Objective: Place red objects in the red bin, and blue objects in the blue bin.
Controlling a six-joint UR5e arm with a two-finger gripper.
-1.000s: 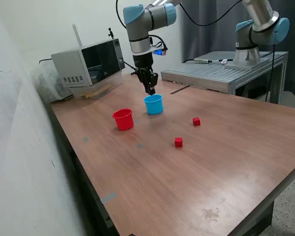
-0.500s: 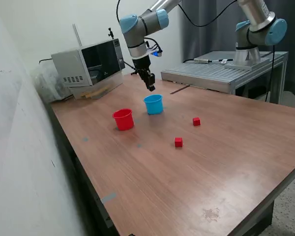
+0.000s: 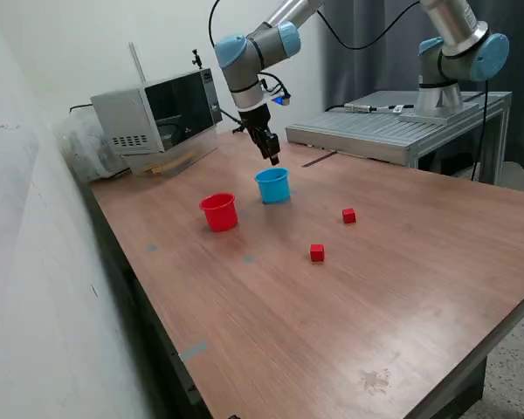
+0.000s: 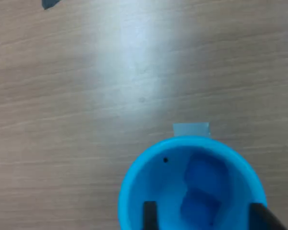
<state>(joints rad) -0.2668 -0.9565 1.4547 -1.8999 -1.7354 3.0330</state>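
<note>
The blue bin (image 3: 272, 185), a light-blue cup, stands on the wooden table (image 3: 402, 288). My gripper (image 3: 273, 159) hangs just above its far rim. In the wrist view the blue bin (image 4: 192, 184) shows two dark-blue cubes (image 4: 204, 172) (image 4: 196, 207) lying inside it. My gripper (image 4: 204, 218) is open over the cup, with dark fingertips (image 4: 149, 215) spread apart and nothing between them. The red bin (image 3: 219, 211) stands beside the blue one, toward the exterior view's left. Two red cubes (image 3: 348, 216) (image 3: 317, 252) lie on the table toward the exterior view's right of the cups.
A grey microwave-like box (image 3: 157, 113) stands at the table's back. A metal platform (image 3: 393, 131) with a second arm's base (image 3: 454, 61) is behind on the exterior view's right. Grey tape marks (image 3: 192, 351) dot the table. A wall borders the exterior view's left.
My gripper moved a little lower, and the arm's upper links swung toward the exterior view's left. Cups and red cubes stayed put.
</note>
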